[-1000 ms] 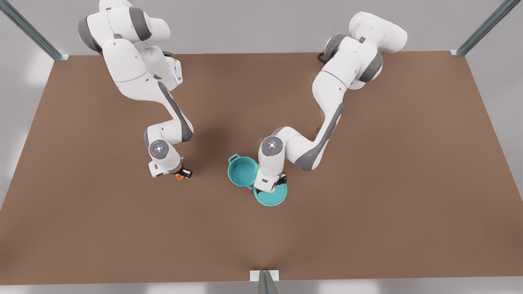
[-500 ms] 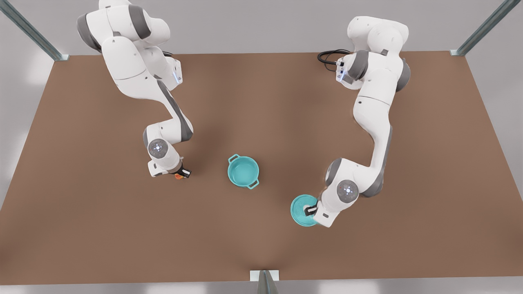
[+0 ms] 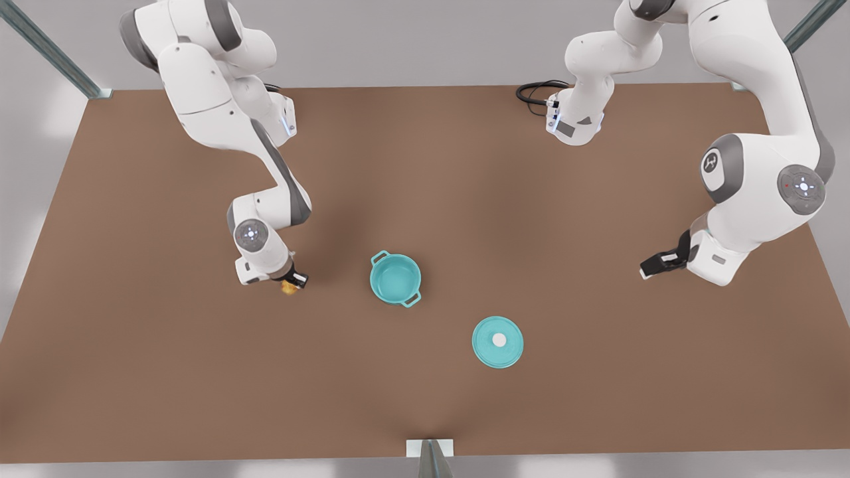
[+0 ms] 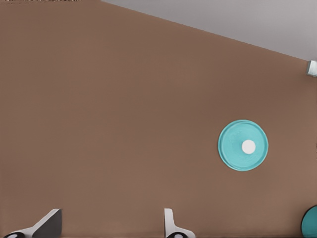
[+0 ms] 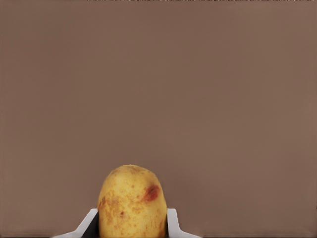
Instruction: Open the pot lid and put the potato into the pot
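Note:
The teal pot [image 3: 395,279] stands uncovered in the middle of the table, its teal inside showing. Its lid [image 3: 497,342] lies flat on the table nearer the front edge and to the front view's right, white knob up. From the left wrist the lid [image 4: 242,145] shows farther off, with the pot's rim [image 4: 311,224] at the edge. My left gripper [image 3: 656,265] hangs open and holds nothing, far to the front view's right; its fingers [image 4: 49,222] stand wide apart. My right gripper [image 3: 292,281], at the pot's left in the front view, is shut on the potato [image 5: 131,201].
The brown table [image 3: 597,398] has metal posts at its back corners and a bracket [image 3: 429,448] at the front edge. A black cable [image 3: 534,91] lies by the base of the arm at the back right.
My left gripper let go of the lid, which now lies on the table, and that arm swung up and away to the front view's right. The right gripper with the potato barely shifted.

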Available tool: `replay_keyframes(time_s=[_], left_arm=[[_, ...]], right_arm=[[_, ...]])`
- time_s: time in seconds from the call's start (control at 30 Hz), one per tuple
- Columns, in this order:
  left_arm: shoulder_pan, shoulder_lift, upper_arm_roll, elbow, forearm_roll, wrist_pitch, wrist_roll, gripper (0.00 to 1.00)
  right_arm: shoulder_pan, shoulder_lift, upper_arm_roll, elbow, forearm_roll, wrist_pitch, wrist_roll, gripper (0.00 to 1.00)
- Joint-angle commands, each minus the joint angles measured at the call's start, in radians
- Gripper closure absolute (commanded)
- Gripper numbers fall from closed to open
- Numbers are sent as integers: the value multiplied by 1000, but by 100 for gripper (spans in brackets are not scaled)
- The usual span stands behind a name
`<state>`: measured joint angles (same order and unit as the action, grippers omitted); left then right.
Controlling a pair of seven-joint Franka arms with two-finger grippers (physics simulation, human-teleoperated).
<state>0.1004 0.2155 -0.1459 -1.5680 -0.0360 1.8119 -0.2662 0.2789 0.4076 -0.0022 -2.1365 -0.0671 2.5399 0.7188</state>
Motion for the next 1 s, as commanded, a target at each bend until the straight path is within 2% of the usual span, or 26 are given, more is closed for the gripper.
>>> replay_keyframes(time_s=[0.0, 0.13, 0.23, 0.6, 0.97], left_arm=[[-1, -1, -1, 2, 1, 0, 229, 0], [-4, -1, -3, -1, 1, 0, 231, 0], [-5, -2, -4, -7, 1, -3, 229, 0], [-10, -1, -6, -9, 1, -3, 228, 0], [-11, 2, -7, -7, 1, 0, 229, 0]], right_arm=[[0, -6, 4, 1, -2, -30, 11, 44], [0, -12, 16, 6, 0, -46, 13, 44], [9, -26, 59, 35, 46, -69, 13, 44], [197, -27, 62, 227, 78, -217, 44, 45], [352, 171, 53, 464, 122, -219, 174, 44]])
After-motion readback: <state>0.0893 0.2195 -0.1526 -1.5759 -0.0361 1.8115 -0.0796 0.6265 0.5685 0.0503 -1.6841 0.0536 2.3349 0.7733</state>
